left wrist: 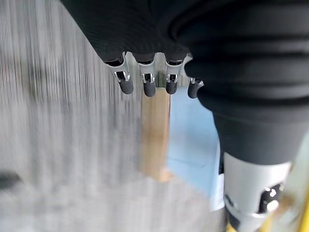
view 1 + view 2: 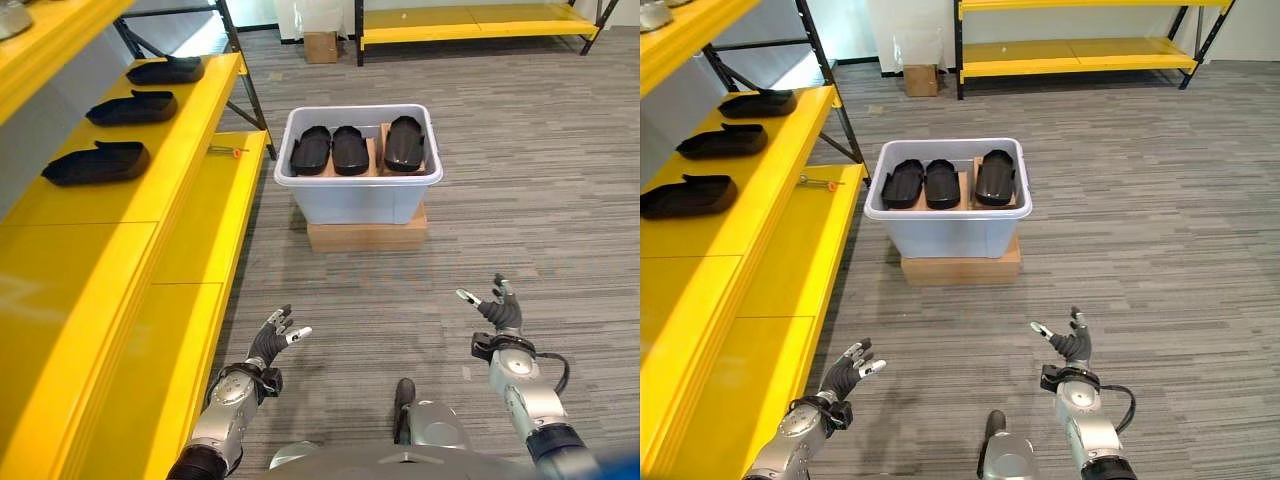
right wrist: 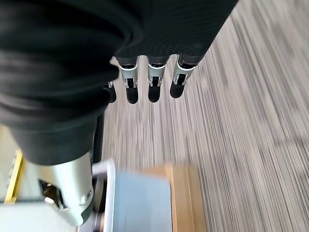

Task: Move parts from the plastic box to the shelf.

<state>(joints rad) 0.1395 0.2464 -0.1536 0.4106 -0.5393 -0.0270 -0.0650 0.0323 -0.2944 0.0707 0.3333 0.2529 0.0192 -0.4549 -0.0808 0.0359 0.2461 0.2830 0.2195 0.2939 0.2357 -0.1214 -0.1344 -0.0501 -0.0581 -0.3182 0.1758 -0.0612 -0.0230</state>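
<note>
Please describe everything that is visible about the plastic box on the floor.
The plastic box is a pale grey, rectangular, open-topped tub with a rolled rim. It stands level on a flat brown cardboard carton on the grey floor, beside the yellow shelf. Inside lie three black parts side by side on brown cardboard. Neither hand touches it.

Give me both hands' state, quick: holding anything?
Left hand: open, holding nothing, low over the grey carpet.
Right hand: open, holding nothing, also over the carpet.
</note>
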